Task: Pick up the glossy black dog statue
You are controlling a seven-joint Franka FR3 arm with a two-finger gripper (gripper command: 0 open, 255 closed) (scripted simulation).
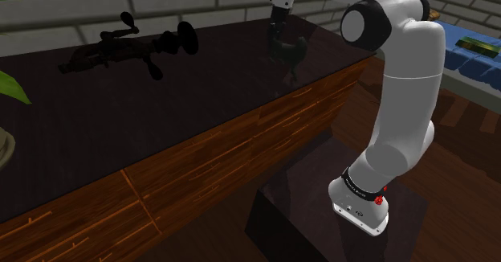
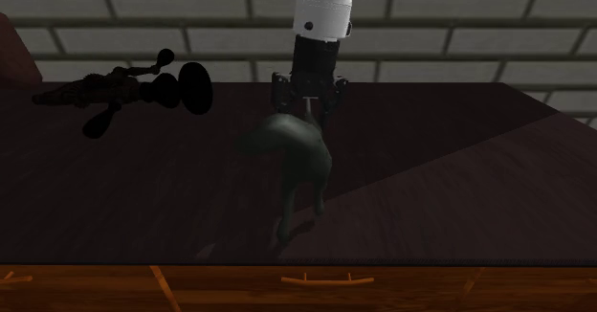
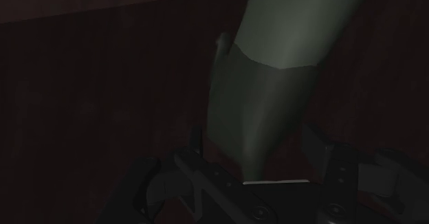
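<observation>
End effector (image 2: 308, 106), pointing down from the white arm (image 2: 323, 4), open around the top of the dog statue (image 2: 304, 157). The statue renders dark grey-green and, in the wrist view, sits between the two open black fingers (image 3: 316, 150), with gaps beside it. The statue stands on its legs on the dark worktop (image 2: 459, 195). Well apart, toward the second exterior view's left, a black ornament (image 2: 143, 88) with a round disc end lies on its side near the grey brick wall (image 2: 459, 42).
</observation>
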